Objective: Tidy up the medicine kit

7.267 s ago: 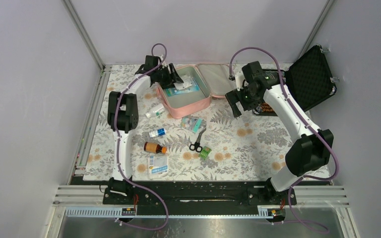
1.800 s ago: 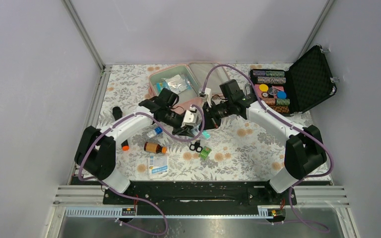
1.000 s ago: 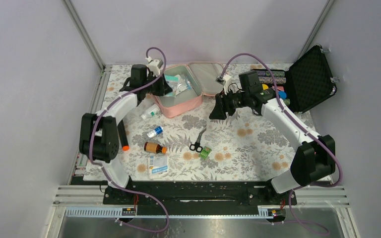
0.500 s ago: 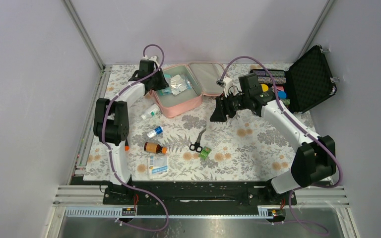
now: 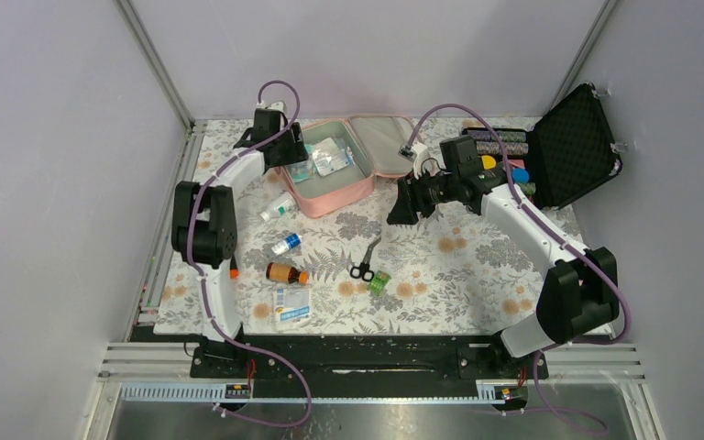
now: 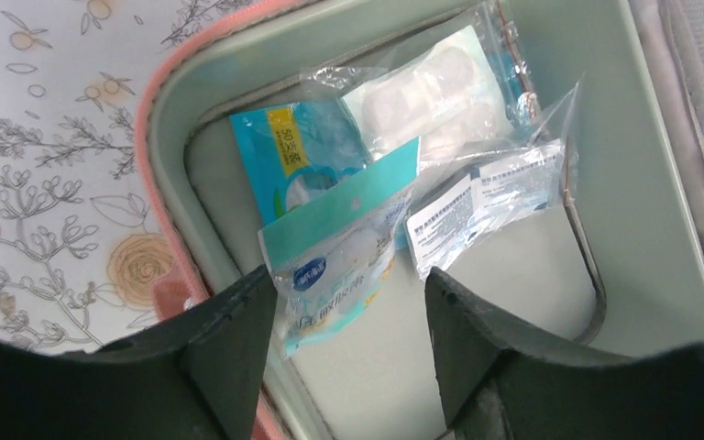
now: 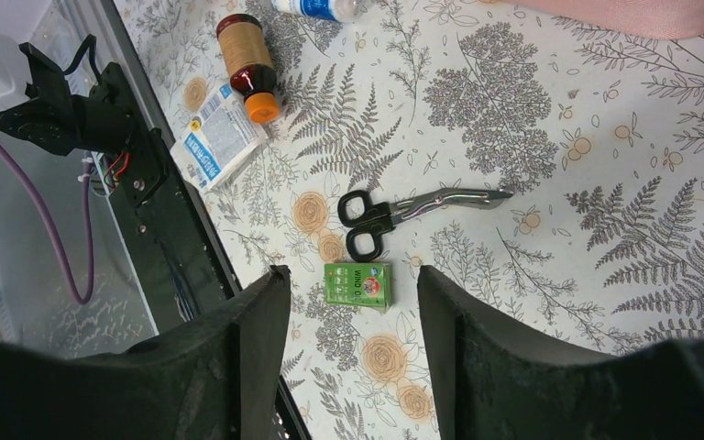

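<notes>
Both arms met over the middle of the flowered mat a couple of seconds ago. They have since drawn apart. The left claw (image 6: 348, 353) now hangs over the left rim of the pink soft zippered medicine kit (image 5: 335, 197). The kit sits with its lid open at the far middle of the table. The right claw (image 7: 353, 353) hovers over the mat just to the kit's right. Since half a second back the left claw has shifted a little. The packets that lay just beyond the scissors seven seconds ago are gone from the mat.

The left claw's fingers are spread wide. A clear printed packet with a teal card header (image 6: 335, 252) lies on the kit's grey lining, its lower end between the fingers. Neither finger touches it as far as I can see. A blue-and-yellow soft pack (image 6: 280, 151) shows from under it, and a clear bag of white printed slips (image 6: 490, 183) lies beside it. The right claw is spread too and holds nothing. The black-handled metal scissors (image 7: 394, 213) and a small green box (image 7: 357, 284) lie on the mat below it.

From overhead, the left wrist covers its own fingers and part of the kit's rim. The print on the packets is too small to read. The black hard foam-lined case (image 5: 570, 142) has its tray half hidden behind the right arm. An orange-tipped item (image 5: 234, 272) by the left elbow is mostly hidden. The right wrist view catches only a pink sliver of the kit at its top edge.
</notes>
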### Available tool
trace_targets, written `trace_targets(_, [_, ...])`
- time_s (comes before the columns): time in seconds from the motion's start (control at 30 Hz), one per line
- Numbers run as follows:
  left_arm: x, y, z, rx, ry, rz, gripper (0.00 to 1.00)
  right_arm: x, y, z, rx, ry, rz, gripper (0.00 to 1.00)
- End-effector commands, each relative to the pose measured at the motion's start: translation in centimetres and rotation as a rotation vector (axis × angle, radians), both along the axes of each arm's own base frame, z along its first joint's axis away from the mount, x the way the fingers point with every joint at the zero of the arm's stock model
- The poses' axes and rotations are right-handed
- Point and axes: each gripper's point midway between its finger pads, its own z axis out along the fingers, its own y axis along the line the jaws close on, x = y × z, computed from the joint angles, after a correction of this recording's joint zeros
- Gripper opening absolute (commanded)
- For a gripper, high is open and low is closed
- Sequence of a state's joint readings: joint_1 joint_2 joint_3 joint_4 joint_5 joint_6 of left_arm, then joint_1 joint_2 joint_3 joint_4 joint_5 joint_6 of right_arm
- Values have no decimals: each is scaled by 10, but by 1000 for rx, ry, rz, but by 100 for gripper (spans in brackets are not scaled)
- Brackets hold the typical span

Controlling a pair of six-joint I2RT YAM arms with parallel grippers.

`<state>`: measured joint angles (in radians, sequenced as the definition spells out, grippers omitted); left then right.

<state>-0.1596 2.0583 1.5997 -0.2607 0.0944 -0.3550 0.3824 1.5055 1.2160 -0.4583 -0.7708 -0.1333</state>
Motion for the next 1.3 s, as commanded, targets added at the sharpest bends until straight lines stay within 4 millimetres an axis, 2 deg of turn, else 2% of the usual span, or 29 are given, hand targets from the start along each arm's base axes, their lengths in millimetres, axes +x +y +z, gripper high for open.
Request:
trace_targets(0.0, [1,26,70,97,-220,25,61,1,2,11,14,-51,4,61])
trace_targets(0.03, [-2,31,79,126,-265,29,63,2,1,11,11,-55,3,61])
trace_targets(0.07, [-3,38,97,153,-334,44,65,2,1,10,9,-57,2,61])
trace_targets(0.17, [-20,54,121,229,-415,69,70,4,1,8,5,-50,-3,61])
trace_targets(0.23, [-33,57,125,266,-428,37,73,5,2,8,5,-42,-6,61])
trace_targets(0.3, [-46,51,121,285,-422,-54,74,7,3,7,7,-32,-10,61])
trace_targets(0.4, [-73,35,102,296,-343,-253,74,7,4,6,7,-25,-10,61])
trace_targets(0.53, [-119,23,63,328,-186,-522,73,7,3,2,0,-17,-15,61])
trace_targets(0.63, [-153,20,38,353,-111,-709,70,9,2,1,-5,-15,-35,64])
trace_targets(0.7, [-168,23,22,374,-72,-760,70,10,2,-1,-6,-9,-50,68])
trace_targets(0.87, [-185,15,-5,333,-37,-856,68,10,4,-3,3,11,-48,70])
trace_targets(1.0, [-179,14,-28,312,38,-842,62,10,4,-4,0,14,-52,70])
trace_targets(1.1, [-184,9,-42,292,72,-882,61,11,2,-6,-10,8,-62,70])
trace_targets(1.27, [-190,3,-55,294,118,-908,61,9,0,-7,-17,-3,-58,70])
